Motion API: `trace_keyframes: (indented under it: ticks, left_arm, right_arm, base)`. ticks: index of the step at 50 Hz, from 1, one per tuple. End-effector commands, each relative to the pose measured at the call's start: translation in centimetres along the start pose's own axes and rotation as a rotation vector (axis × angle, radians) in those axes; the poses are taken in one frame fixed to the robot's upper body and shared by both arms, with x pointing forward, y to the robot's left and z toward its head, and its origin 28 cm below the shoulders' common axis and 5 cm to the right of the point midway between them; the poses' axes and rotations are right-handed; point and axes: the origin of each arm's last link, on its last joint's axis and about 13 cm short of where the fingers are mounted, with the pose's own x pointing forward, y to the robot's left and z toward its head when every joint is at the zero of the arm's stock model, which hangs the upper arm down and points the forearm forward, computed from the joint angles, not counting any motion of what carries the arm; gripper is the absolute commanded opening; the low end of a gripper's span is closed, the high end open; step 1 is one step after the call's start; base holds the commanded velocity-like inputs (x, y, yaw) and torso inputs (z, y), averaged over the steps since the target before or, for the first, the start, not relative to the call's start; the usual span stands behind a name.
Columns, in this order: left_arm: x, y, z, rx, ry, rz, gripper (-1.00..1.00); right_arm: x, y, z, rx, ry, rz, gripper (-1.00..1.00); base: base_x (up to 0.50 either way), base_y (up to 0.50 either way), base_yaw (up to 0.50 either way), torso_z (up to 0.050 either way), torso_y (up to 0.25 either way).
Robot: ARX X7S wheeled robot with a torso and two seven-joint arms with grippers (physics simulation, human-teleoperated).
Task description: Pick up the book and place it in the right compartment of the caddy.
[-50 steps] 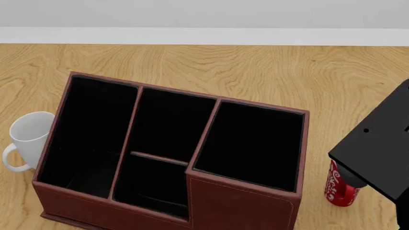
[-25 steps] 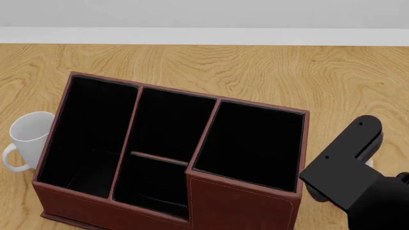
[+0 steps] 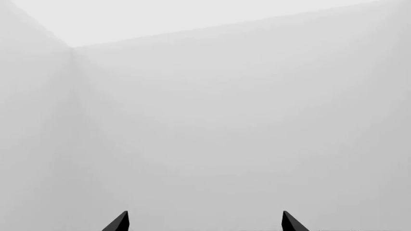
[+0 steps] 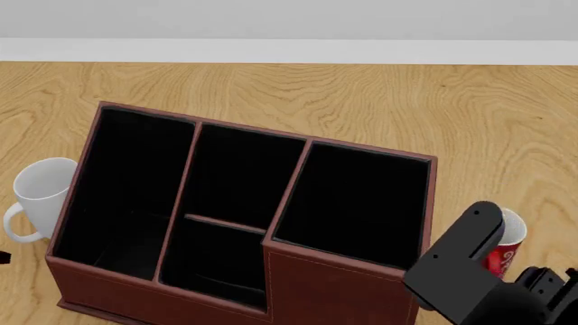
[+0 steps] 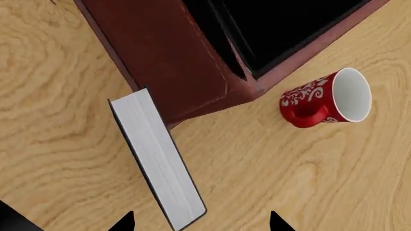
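Note:
The reddish-brown caddy (image 4: 334,291) stands mid-table, and its right compartment (image 4: 357,203) is black-lined and empty. The book (image 5: 157,159), black with white page edges, shows only in the right wrist view, on the wood beside the caddy's outer wall (image 5: 167,62). My right gripper (image 5: 200,224) is open, and the book's near end lies well below its fingertips, untouched. My right arm (image 4: 461,271) is at the caddy's right front corner. My left gripper (image 3: 205,224) is open and empty and faces a bare grey wall.
A red patterned mug (image 4: 507,245) stands just right of the caddy, partly behind my right arm; it also shows in the right wrist view (image 5: 324,98). A white mug (image 4: 40,196) stands against the caddy's left side. The table's far edge meets a grey wall.
My right arm has swung down and to the left in the head view, from the right edge to the caddy's right front corner. The caddy and white mug have not moved.

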Motion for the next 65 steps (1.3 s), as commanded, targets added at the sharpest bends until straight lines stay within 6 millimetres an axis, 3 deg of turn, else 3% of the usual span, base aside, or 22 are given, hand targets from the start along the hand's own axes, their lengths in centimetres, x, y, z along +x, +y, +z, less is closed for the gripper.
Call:
trace_keyframes:
  ticks: [1, 65]
  left_arm:
    - [0.2, -0.2, 0.1, 0.001, 0.002, -0.012, 1.0]
    - [0.2, -0.1, 0.1, 0.014, 0.007, -0.004, 1.0]
  right_arm:
    - [2.2, 0.6, -0.6, -0.015, -0.015, 0.015, 1.0]
    - [7.5, 1.5, -1.3, -0.085, 0.076, 0.054, 1.0]
  base:
    - [0.0, 0.0, 0.0, 0.0, 0.0]
    - [0.0, 0.0, 0.0, 0.0, 0.0]
